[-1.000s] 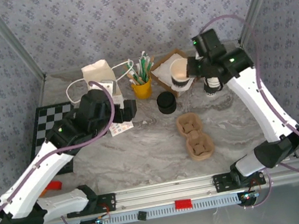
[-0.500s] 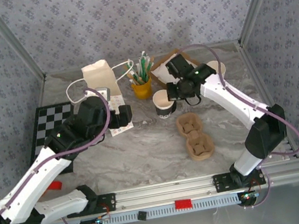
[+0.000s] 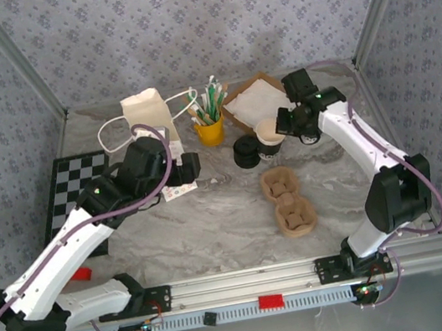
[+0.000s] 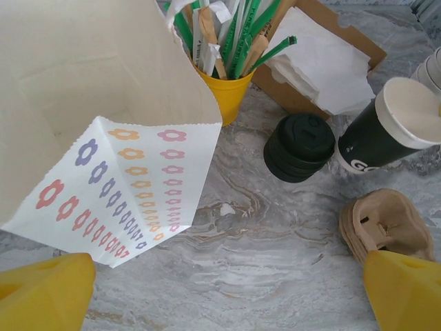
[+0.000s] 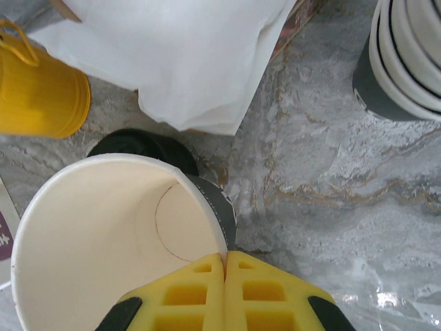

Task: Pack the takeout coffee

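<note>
Coffee cup (image 5: 103,234) pinched at its rim by the fully closed right gripper (image 5: 224,265), near upright, mouth up, just beside the black lids (image 3: 245,151). Pulp carrier (image 3: 286,199) on the near side of that gripper, closer to the right arm. Left gripper (image 4: 224,286) wide open, empty.
</note>
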### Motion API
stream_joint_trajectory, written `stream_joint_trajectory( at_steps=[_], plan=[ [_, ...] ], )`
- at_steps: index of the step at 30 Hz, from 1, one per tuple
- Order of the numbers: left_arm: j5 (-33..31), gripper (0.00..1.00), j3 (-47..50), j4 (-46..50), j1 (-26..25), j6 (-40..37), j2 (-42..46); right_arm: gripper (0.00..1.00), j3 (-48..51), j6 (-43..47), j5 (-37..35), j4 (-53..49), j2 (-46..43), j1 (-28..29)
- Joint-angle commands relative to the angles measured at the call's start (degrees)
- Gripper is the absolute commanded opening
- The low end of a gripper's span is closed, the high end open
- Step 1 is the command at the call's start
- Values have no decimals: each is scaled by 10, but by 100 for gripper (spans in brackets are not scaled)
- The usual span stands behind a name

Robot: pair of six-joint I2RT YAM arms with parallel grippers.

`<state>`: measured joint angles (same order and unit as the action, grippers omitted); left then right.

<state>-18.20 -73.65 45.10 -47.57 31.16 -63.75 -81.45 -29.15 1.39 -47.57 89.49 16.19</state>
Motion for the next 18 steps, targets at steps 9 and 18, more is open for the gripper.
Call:
stream_joint_trajectory(
  at_steps=[9,18],
  plan=[
    [8,99,-21,-11,9,2,-9,0,9,14,-22,11,37,-24],
    [8,100,-26,-12,11,1,-13,0,-10,12,-2,4,9,-26]
  ],
)
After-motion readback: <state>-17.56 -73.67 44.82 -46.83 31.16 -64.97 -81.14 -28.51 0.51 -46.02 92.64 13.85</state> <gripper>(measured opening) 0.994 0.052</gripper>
